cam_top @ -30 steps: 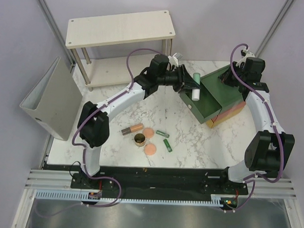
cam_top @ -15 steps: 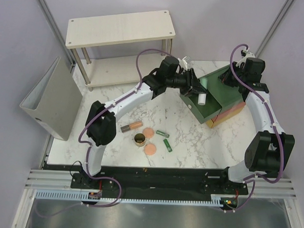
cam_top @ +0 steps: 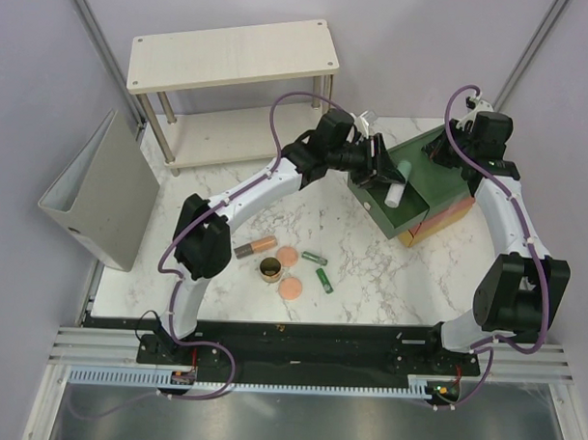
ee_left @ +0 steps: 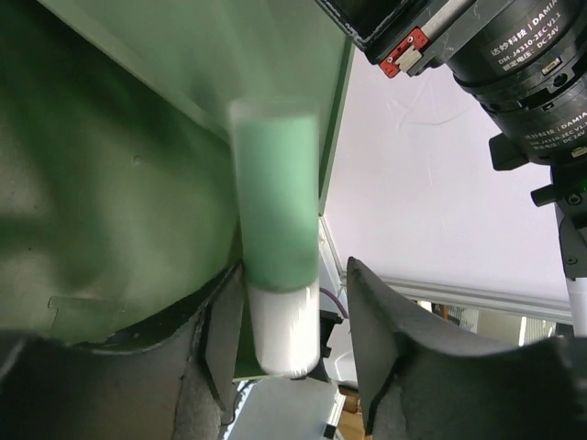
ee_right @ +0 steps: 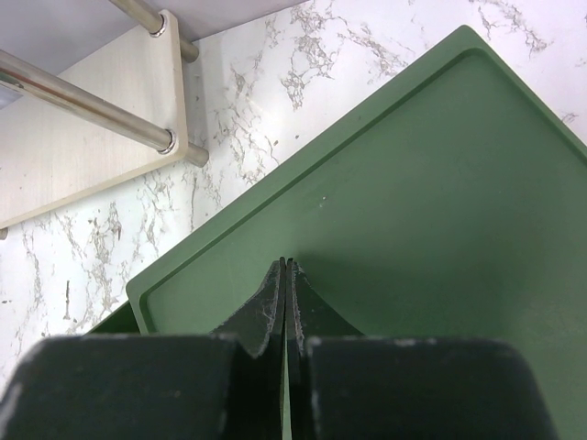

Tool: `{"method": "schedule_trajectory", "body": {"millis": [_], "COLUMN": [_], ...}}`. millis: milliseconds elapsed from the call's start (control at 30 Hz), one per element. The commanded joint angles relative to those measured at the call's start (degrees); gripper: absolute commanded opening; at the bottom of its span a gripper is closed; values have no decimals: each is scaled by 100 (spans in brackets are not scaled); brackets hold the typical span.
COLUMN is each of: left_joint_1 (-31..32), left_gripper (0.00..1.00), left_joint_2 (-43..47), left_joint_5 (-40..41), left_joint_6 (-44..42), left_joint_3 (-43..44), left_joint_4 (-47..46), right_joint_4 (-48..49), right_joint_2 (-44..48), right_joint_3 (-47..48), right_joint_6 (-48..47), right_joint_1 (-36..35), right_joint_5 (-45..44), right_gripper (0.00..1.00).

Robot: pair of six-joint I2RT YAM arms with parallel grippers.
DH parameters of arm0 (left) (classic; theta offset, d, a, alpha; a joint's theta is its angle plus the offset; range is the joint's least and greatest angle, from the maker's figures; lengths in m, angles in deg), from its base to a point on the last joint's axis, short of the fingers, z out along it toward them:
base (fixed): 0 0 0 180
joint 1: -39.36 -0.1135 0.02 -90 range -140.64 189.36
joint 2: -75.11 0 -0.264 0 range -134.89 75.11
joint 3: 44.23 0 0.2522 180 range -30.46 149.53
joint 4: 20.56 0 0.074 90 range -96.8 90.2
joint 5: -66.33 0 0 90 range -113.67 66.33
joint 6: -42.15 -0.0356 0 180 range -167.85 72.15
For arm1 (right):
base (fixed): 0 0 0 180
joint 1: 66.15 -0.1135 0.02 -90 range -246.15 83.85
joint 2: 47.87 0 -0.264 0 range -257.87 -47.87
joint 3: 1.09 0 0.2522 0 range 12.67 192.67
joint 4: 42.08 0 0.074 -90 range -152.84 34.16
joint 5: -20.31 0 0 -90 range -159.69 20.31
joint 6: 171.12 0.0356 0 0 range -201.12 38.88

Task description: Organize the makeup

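1. Far left, a grey file holder [cam_top: 97, 199] is leaning off the edge of the marble surface [cam_top: 369, 271], with a pale wooden shelf [cam_top: 232, 54] standing behind it.
2. Most of the makeup is lying loose in the middle of the surface. The grey-orange tube [cam_top: 255, 247] is sitting left of the dark gold-rimmed jar [cam_top: 271, 269]. One peach disc [cam_top: 288, 256] is just above the jar and another [cam_top: 292, 289] just below it. Two short dark green tubes [cam_top: 315, 257] [cam_top: 323, 280] are lying to their right.
3. The left end effector [cam_top: 385, 173] is reaching over the pulled-out green drawer [cam_top: 386, 215]. It's looking released. Its fingers [ee_left: 376, 321] are standing wider than the mint-green tube [ee_left: 275, 229], with a gap showing on one side. The tube is looking blurry, white cap pointing down, over the inside of the drawer.
4. The drawer box [cam_top: 448, 177] is sitting at the right rear of the surface.
5. The right end effector [ee_right: 285, 273] is staying clenched shut and empty, tips pointing down at the box's flat green top.
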Motion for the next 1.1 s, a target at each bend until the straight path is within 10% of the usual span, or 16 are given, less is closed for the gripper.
{"method": "schedule_trajectory", "body": {"millis": [0, 433, 633, 867, 1067], "left_joint_1": [33, -107, -257, -266, -519], "left_gripper": [58, 56, 57, 79, 89], "left_joint_2": [139, 973, 2291, 3522, 3997], "left_joint_5": [73, 565, 1800, 4500, 5233], "left_joint_6": [-269, -1015, -2840, -5775, -6272], "left_joint_3": [309, 319, -436, -2773, -4576], "left_joint_4": [-41, 73, 1213, 2472, 2481], "right_joint_4": [-1546, -1546, -1537, -1494, -1467], "right_joint_2": [-369, -377, -369, -439, -492], "right_joint_3": [-468, -469, -477, -504, -512], "right_joint_6": [-77, -68, -68, -42, -50], "right_joint_1": [-82, -73, -73, -82, -82], "right_joint_5": [-55, -20, -38, 6, 24], "right_gripper": [0, 0, 0, 0, 0]}}
